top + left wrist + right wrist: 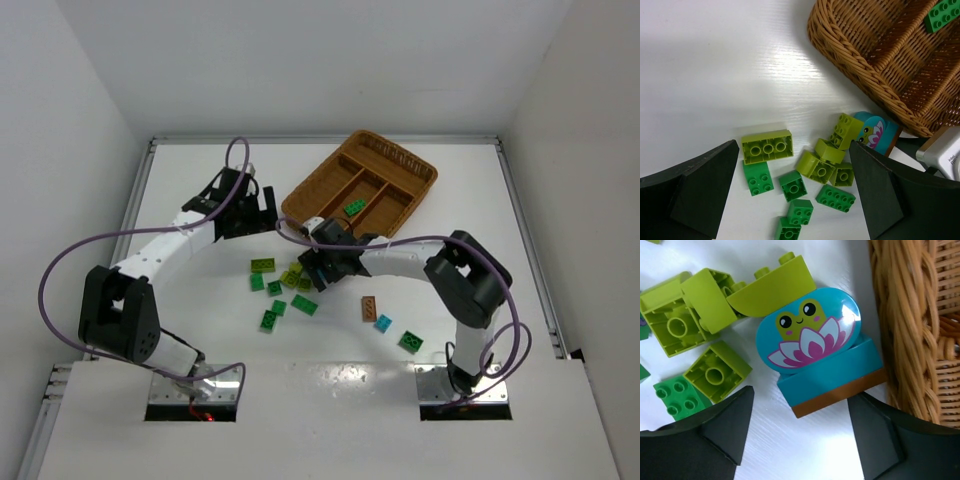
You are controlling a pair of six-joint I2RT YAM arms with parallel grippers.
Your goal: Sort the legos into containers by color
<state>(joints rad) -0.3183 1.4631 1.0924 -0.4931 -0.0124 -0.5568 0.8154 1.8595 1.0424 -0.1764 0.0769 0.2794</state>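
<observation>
The wicker tray [318,170] held one green brick [354,208]. The left gripper [793,146] hung wide open and empty near its left corner. The right gripper [801,394] stood open at a cyan frog brick [812,340] just beside the rim, with the loose legos [285,290] close by.

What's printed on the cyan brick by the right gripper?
Cyan brick: lime frog above a pink-white lotus; clearest in right wrist view.

My white bench [470,200] carries a wicker tray [312,180]; on the tray's near side, green, lime, brown and cyan legos [303,304] lie scattered.
</observation>
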